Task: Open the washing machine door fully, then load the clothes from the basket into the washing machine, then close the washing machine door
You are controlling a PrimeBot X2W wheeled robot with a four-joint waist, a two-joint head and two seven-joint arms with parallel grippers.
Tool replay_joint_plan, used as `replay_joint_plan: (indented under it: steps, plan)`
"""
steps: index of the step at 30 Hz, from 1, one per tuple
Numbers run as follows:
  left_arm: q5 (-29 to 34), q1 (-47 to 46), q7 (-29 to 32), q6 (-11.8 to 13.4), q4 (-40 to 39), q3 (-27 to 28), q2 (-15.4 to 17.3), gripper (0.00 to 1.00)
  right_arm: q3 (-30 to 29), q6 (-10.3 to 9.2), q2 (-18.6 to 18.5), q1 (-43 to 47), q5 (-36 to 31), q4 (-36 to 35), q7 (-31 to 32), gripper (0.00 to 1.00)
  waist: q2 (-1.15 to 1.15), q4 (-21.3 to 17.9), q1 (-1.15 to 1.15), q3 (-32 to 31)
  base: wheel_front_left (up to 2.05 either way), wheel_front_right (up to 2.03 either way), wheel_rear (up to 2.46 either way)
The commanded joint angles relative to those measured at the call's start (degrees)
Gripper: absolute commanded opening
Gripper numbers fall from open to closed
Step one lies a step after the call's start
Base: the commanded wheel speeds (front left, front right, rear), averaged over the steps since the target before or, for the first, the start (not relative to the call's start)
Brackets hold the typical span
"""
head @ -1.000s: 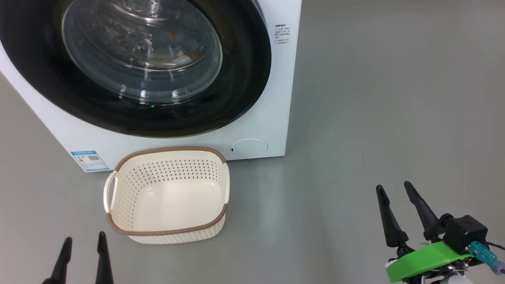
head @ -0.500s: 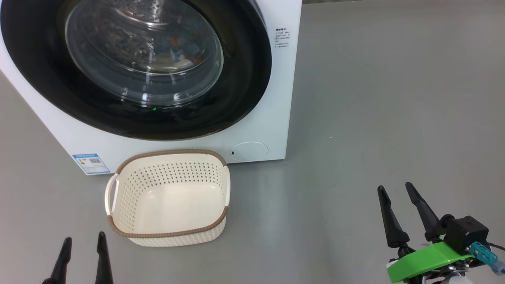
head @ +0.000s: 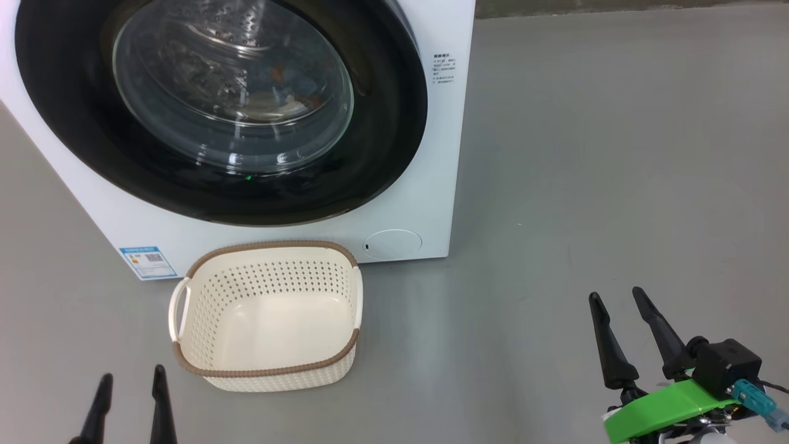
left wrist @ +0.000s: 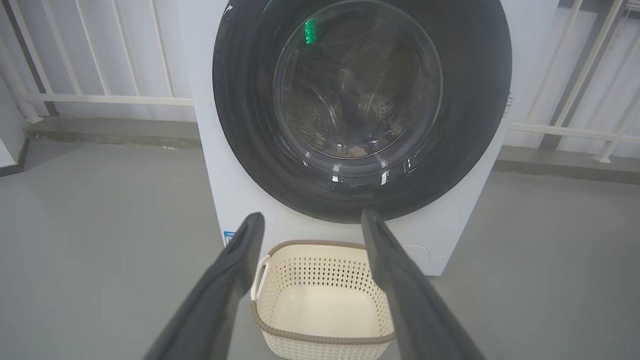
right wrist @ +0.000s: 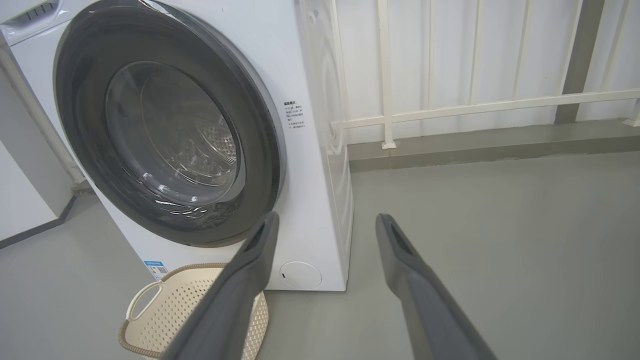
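Wore long, tapered black fingers (head: 607, 348) on both left gripper (head: 133, 372) and right gripper (head: 614, 293); sported bright green plate (head: 662, 408), boxy black module (head: 727, 365), teal connector (head: 753, 394) behind the right.

- You have a smooth grey floor (head: 616, 154) under both tools, running on ahead of the right gripper (right wrist: 327, 216) and out to its right.
- Beyond that gripper's tips, up and to the right, a white railing (right wrist: 450, 107) stands with upright bars and one crossbar.
- A low grey kerb (right wrist: 475, 142) runs along the foot of the railing, between it and the floor.
- From the left gripper (left wrist: 313, 216), you see the same railing far off to both sides.
- Far left of the right gripper, there is a white panel (right wrist: 25, 200) with a dark base strip.
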Motion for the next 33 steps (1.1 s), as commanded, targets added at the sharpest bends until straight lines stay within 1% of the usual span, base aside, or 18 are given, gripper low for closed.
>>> replay_joint_plan:
  steps: [1, 5, 7, 12, 16, 33]
  plan:
    - [0.03, -0.01, 0.00, 0.00, 0.07, -0.01, 0.00, 0.00, 0.00, 0.00, 0.00, 0.01, 0.01, 0.01, 0.00, 0.00, 0.00, 0.00, 0.00, -0.03, 0.00, 0.00, 0.00]
    - [-0.17, 0.60, 0.15, 0.03, 2.87, -0.46, -1.11, 0.00, 0.12, 0.01, 0.40, 1.38, 0.22, 2.67, 0.05, 0.00, 0.00, 0.01, 0.00, -0.08, 0.00, 0.00, 0.00]
    - [-1.38, 0.21, 0.61, 0.01, 3.19, -0.30, -1.08, 0.00, 0.01, 0.00, 0.44, 1.31, 1.41, 2.69, 0.38, 0.00, 0.00, -0.01, 0.00, -0.10, 0.00, 0.00, 0.00]
    - [-4.66, -0.32, 1.50, -0.06, 3.49, -0.29, -1.00, 0.00, -0.27, -0.01, 0.53, 1.24, 4.49, 2.65, 1.25, 0.00, 0.00, -0.08, 0.13, -0.28, 0.00, 0.00, 0.00]
    - [-7.27, -0.73, 2.08, -0.11, 3.73, -0.39, -0.94, 0.00, -0.48, -0.02, 0.60, 1.11, 6.94, 2.71, 1.92, 0.00, 0.00, -0.13, 0.01, -0.21, 0.00, 0.00, 0.00]
    - [-18.27, -2.70, 4.84, -0.33, 4.84, -0.49, -0.69, 0.00, -1.41, -0.07, 0.92, 0.53, 17.31, 2.85, 4.80, 0.00, 0.00, -0.34, 0.00, -0.31, 0.00, 0.00, 0.00]
